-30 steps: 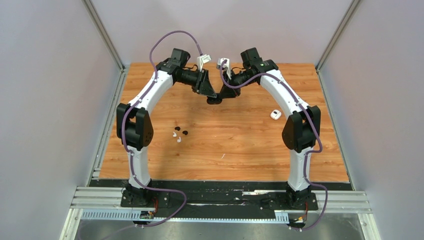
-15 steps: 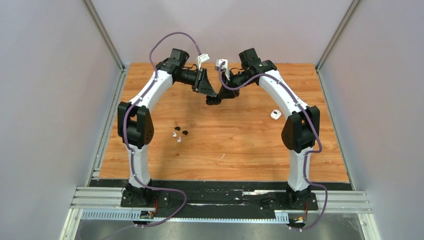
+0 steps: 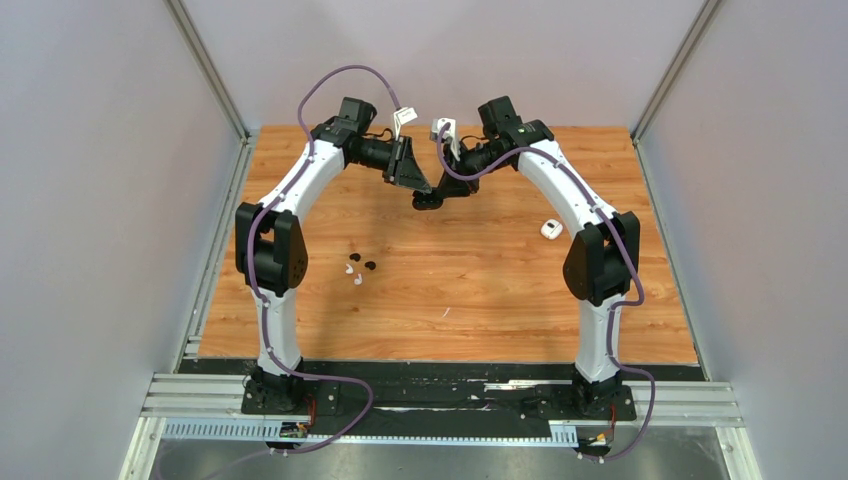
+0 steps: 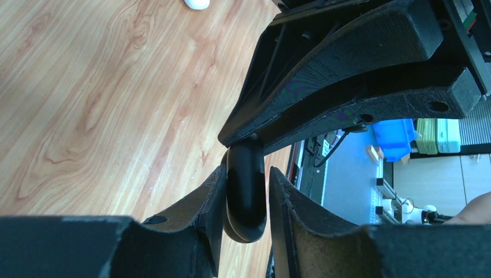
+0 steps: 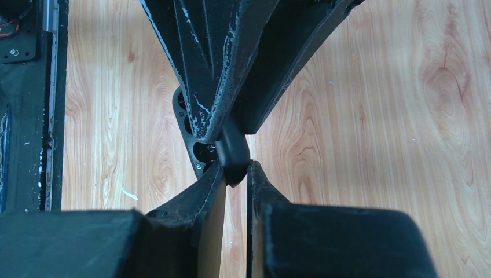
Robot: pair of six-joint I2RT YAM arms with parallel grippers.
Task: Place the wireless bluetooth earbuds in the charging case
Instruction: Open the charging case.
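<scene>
L gripper (image 3: 424, 192) & R gripper (image 3: 438, 198) meet tip-to-tip over far-centre of light wood-grain table (image 3: 480, 300). R is clenched on a glossy black rounded plastic charging case (image 4: 246, 194); L is still closing around it. L wrist view: L fingers (image 4: 197, 214) stand on each side of it, a gap still left at one finger. R wrist view: R fingers (image 5: 208, 208) pinch the case's end. Can't tell if case is open. 2 tiny black earbuds (image 3: 355, 257) + 2 tiny white short-stem earbuds (image 3: 349, 269) lie loose on wood nr L arm, well apart from case. Small white rounded plastic object (image 3: 551, 229) sits on table beside R arm.
</scene>
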